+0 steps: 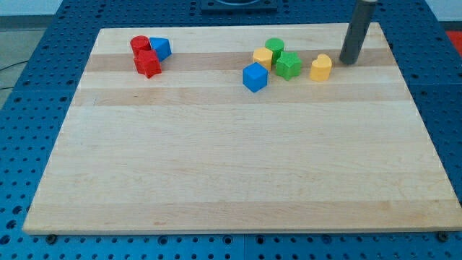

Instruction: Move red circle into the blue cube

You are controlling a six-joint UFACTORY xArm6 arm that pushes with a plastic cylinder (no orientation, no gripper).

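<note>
The red circle [139, 44] lies at the view's top left of the wooden board [238, 159]. It touches a blue block [160, 48] on its right and a red star-like block [147, 63] below it. The blue cube [255, 76] sits near the top middle, well to the right of the red circle. My tip [348, 62] is at the view's top right, just right of a yellow block [321, 67], far from the red circle and the blue cube.
A yellow block [263, 57], a green round block [274, 47] and a green star-like block [289, 65] cluster just above and right of the blue cube. The board's top edge runs close behind the blocks.
</note>
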